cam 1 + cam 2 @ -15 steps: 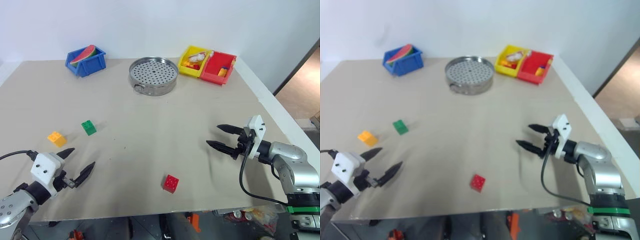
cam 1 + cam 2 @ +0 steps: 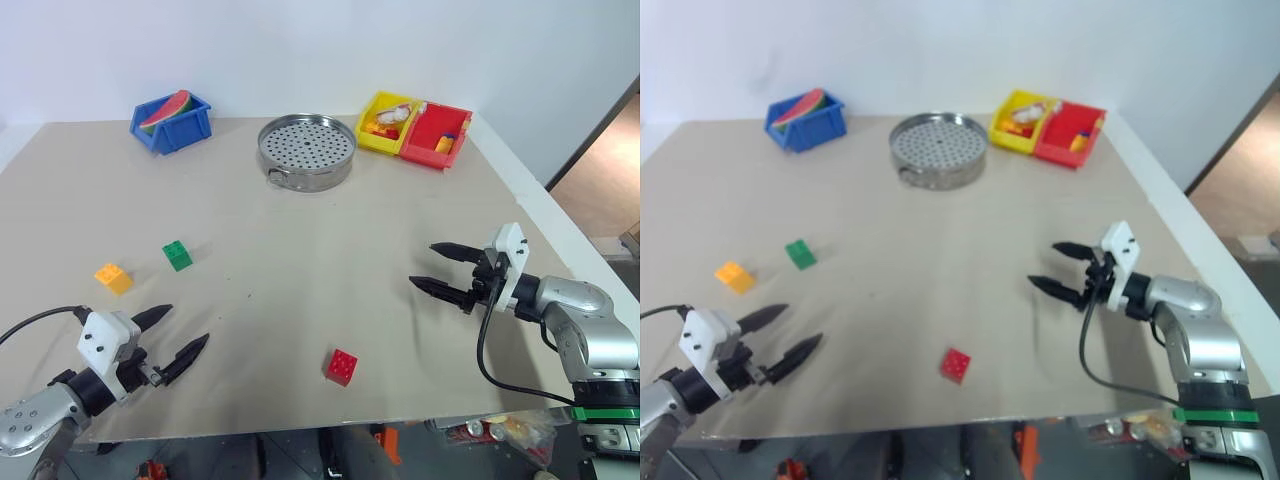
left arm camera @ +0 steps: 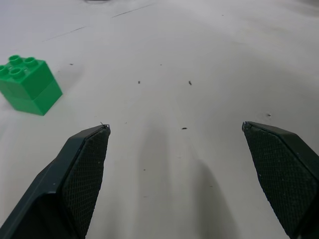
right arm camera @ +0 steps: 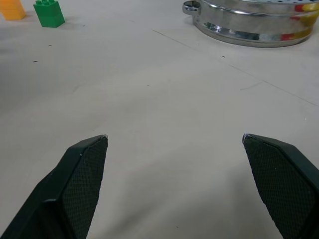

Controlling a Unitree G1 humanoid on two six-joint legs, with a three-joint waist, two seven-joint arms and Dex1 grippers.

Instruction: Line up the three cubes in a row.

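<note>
Three studded cubes lie apart on the beige table (image 2: 300, 230). The green cube (image 2: 178, 255) and the orange-yellow cube (image 2: 113, 277) sit close together at the left; the green one also shows in the left wrist view (image 3: 29, 84). Near the front edge, at the middle, lies the red cube (image 2: 342, 366). My left gripper (image 2: 186, 331) hovers open at the front left, below the orange-yellow cube, nothing between its fingers. Over the right side my right gripper (image 2: 422, 268) stands open and empty, pointing left, up and to the right of the red cube.
A perforated steel steamer pan (image 2: 307, 151) stands at the back middle. A blue bin (image 2: 171, 120) with a watermelon slice sits at the back left. Yellow (image 2: 388, 123) and red (image 2: 436, 134) bins of small toy pieces stand at the back right. The table edge runs along the right.
My left gripper has moved a little to the right and nearer the front edge. The right gripper has barely shifted. The cubes have not moved.
</note>
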